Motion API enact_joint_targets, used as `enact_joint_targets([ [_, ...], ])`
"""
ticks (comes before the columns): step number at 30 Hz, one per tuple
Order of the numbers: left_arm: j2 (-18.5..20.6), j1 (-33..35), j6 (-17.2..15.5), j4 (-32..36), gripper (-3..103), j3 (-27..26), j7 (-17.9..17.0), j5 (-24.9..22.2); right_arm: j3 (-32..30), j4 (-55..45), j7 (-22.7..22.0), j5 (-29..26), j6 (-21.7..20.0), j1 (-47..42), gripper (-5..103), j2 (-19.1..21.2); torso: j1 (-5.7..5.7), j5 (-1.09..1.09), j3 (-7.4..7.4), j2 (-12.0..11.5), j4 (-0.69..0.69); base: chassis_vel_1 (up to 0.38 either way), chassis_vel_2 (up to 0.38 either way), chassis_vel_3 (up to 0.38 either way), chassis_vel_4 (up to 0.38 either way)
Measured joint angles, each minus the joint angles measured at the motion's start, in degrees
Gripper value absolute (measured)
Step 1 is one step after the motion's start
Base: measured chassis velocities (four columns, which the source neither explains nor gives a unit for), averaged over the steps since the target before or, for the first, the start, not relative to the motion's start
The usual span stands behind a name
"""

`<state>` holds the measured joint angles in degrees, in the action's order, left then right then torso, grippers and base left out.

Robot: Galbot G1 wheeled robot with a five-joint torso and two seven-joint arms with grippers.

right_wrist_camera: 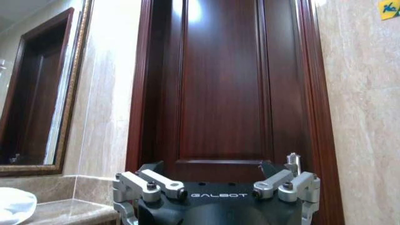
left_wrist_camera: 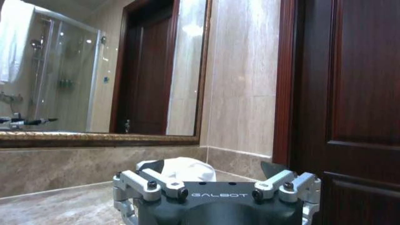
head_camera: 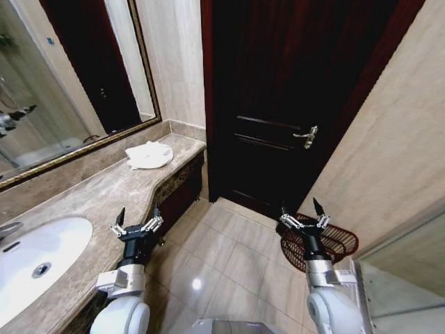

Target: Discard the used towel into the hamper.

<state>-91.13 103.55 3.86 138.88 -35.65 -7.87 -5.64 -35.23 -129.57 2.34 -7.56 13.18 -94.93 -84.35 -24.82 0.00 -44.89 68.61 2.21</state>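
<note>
The used towel is a crumpled white heap on the marble counter, at its far end near the door. My left gripper is open over the counter's front edge, well short of the towel. In the left wrist view, the towel lies just beyond the open left gripper. The hamper, a dark reddish-brown openwork basket, stands on the floor by the right wall. My right gripper is open and empty in front of it. From the right wrist, the right gripper faces the door, and the towel shows at the edge.
A dark wooden door with a metal handle stands shut straight ahead. A white sink is set in the counter at the near left, below a framed mirror. Glossy tile floor runs between the counter and the hamper.
</note>
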Motion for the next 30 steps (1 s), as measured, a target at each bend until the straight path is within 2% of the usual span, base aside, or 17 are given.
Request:
enact_joint_targets([
  [10, -0.3, -0.1, 0.7, -0.1, 100, 0.2, 1.0, -0.3, 0.0, 0.1, 0.0, 0.0, 0.2, 0.0, 100, -0.1, -0.04, 0.0, -0.02, 0.0, 0.0, -0.155, 0.158, 0.164, -0.158],
  [16, -0.3, -0.1, 0.6, -0.1, 100, 0.0, 1.1, -0.8, -0.1, 1.3, -0.2, 2.1, 3.2, 0.7, 100, -0.1, -0.08, 0.01, -0.03, 0.0, -0.01, -0.157, 0.131, 0.155, -0.13],
  [30, -0.6, 0.0, 0.4, 0.1, 100, -0.1, 1.0, -0.8, 0.2, 1.9, -2.6, 3.1, 4.1, 1.3, 100, -0.1, 0.0, 0.0, 0.0, 0.0, 0.0, 0.03, 0.015, 0.001, 0.036],
])
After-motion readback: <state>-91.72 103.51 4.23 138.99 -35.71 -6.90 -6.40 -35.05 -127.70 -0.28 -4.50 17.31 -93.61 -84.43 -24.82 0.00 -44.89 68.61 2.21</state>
